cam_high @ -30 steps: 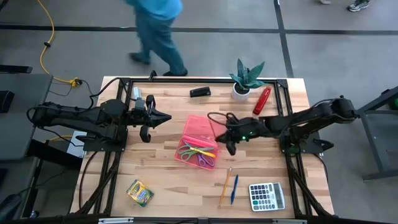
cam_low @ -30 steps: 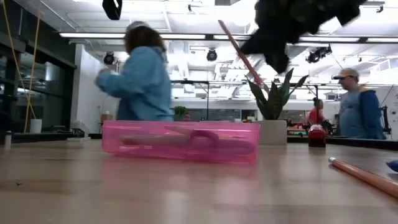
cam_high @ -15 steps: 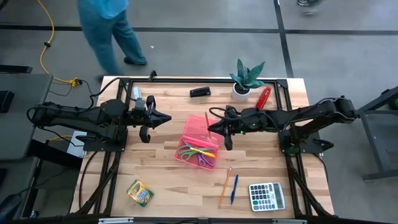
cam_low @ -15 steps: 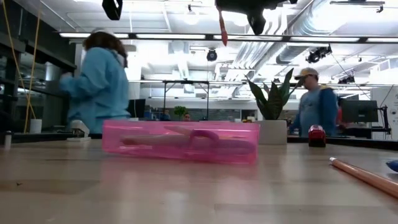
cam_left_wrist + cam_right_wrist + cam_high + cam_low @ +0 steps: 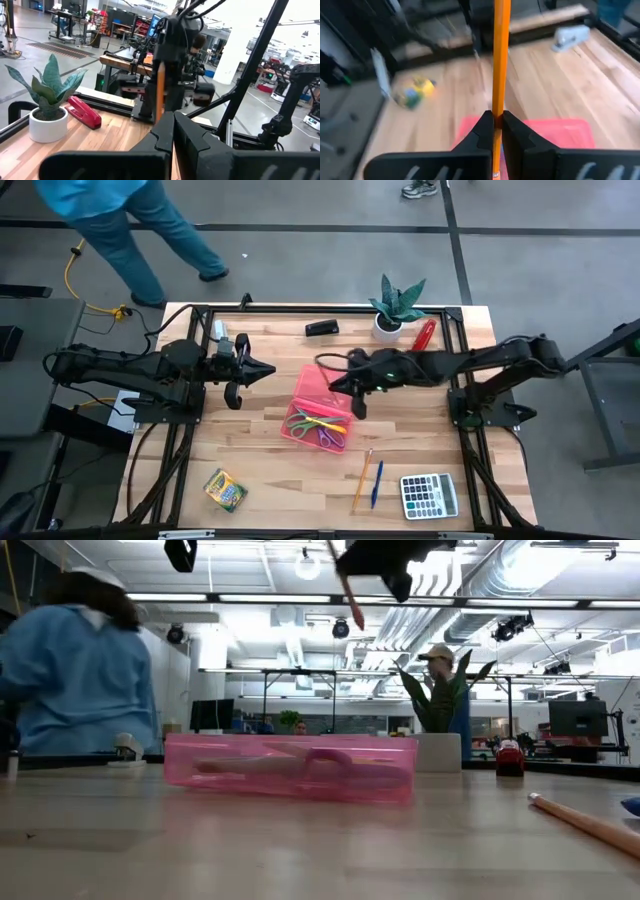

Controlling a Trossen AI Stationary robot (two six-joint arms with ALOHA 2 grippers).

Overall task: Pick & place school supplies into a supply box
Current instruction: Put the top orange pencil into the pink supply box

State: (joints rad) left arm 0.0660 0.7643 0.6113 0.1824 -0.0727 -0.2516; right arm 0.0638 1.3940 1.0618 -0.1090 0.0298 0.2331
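Wooden table (image 5: 270,470), right tool (image 5: 340,385) pinching orange pencil (image 5: 499,60) — above pink box (image 5: 320,408)

No legible text, label, brand, number or sign anywhere; crayon box (image 5: 225,490) print and calculator (image 5: 429,495) keys too small to read.

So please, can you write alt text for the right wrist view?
The right gripper is shut on a long orange pencil, above the translucent pink plastic supply box on the wooden table. Beyond lie a crayon box and a grey stapler.
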